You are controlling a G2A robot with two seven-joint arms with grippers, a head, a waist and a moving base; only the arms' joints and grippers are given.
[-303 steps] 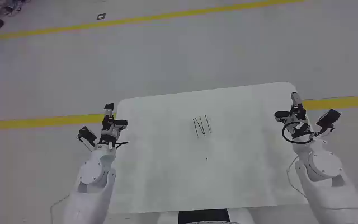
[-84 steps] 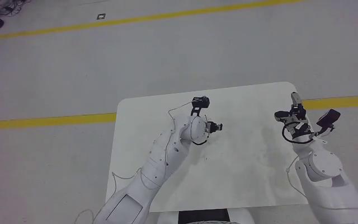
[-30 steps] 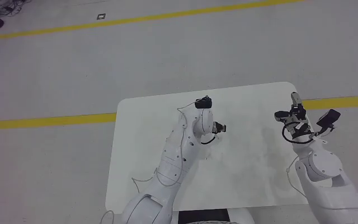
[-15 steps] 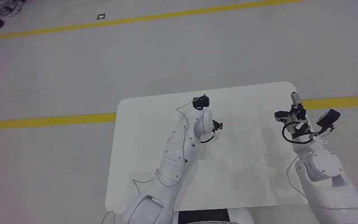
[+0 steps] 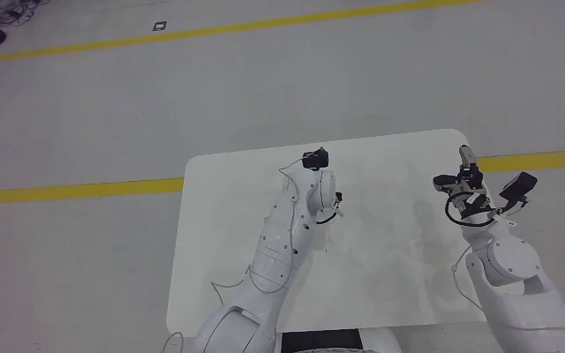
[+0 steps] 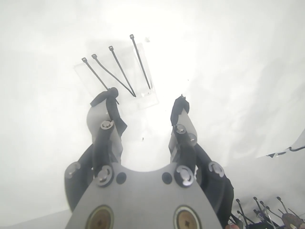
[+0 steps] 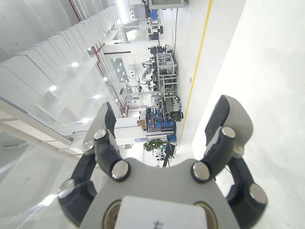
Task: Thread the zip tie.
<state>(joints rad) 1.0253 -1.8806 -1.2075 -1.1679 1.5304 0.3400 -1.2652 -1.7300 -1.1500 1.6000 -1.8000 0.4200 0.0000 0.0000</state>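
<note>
Left gripper hung released, jaws partly open and closing, just short of the four zip ties. By the top view it was a little toward 12 o'clock from the middle of the desk.

The ties lay flat on a clear sheet, fanned out with their heads pointing away from the gripper and their tails toward it. They looked very light, thin and springy, with slick plastic skin. A flat-lying strap gives the pads little to bite on, so a pinch would likely slip or flick it aside. The square head or the strap just behind it seemed the surest place to hold.

One fingertip overlapped the tail of the outermost tie, though contact could not be judged. Its neighbours lay close, two of them converging at their tips, so a careless close might drag several along. The sheet itself might slide on the desk.

Right gripper was spread and held nothing, raised at the desk's edge near 2 o'clock, well apart. What looked like a heap of dark ties lay beyond the desk's edge.
</note>
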